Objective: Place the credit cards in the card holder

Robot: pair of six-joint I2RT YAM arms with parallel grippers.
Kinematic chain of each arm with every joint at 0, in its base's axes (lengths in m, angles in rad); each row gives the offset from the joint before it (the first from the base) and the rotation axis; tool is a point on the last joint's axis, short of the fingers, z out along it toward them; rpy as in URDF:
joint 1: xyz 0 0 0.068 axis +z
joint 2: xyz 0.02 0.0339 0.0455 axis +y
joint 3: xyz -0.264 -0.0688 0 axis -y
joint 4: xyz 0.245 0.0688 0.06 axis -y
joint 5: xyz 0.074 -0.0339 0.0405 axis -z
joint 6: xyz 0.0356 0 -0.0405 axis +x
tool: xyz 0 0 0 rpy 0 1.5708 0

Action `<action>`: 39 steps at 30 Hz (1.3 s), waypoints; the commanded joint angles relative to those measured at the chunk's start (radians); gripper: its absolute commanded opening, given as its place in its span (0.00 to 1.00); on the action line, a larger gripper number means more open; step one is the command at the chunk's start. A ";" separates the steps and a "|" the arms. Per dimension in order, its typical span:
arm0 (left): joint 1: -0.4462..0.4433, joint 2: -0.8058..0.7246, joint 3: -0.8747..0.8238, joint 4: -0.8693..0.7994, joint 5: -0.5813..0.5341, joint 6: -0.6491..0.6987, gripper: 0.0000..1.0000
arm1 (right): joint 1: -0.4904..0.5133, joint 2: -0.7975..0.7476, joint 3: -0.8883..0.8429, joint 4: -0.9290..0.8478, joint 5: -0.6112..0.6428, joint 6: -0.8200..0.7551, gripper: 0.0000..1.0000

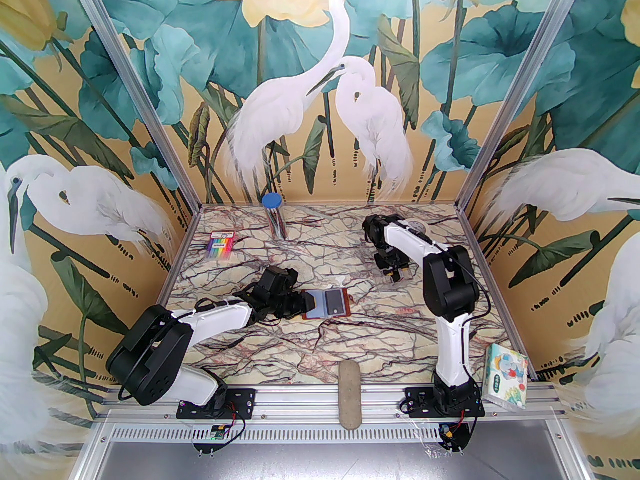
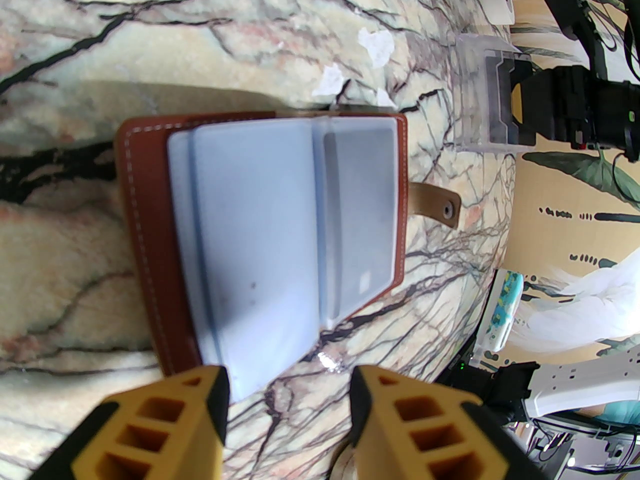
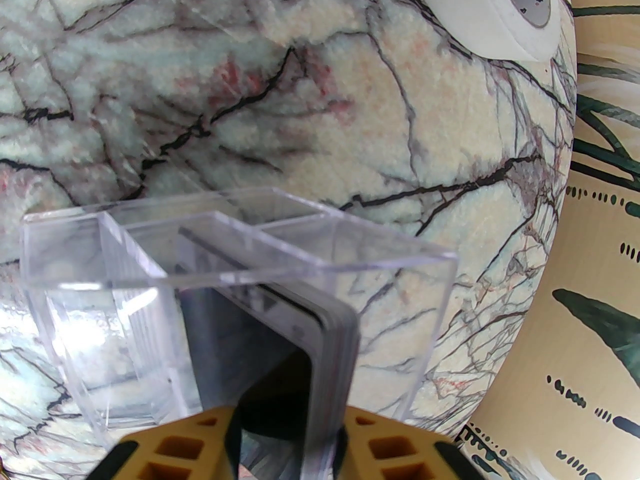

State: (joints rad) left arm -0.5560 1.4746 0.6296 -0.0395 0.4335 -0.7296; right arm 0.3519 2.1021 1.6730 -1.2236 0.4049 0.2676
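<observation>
The card holder lies open at mid-table, brown leather with pale blue sleeves, its snap tab sticking out. One dark credit card sits in the right-hand sleeve. My left gripper is open at the holder's near edge, one fingertip over a sleeve corner. A stack of dark credit cards stands in a clear plastic box. My right gripper is open, straddling that stack from above.
A pack of rainbow pens and a blue-capped tube stand at the back left. A white tape roll lies beyond the clear box. A tissue pack and a grey oblong pad sit at the near edge.
</observation>
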 commanded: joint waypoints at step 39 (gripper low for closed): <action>0.005 0.018 -0.010 0.013 0.030 -0.001 0.46 | -0.002 -0.042 0.055 -0.079 0.125 0.021 0.13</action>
State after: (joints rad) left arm -0.5560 1.4750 0.6296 -0.0395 0.4400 -0.7326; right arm 0.3519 2.0991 1.7046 -1.2766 0.4995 0.2687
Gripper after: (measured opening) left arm 0.465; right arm 0.137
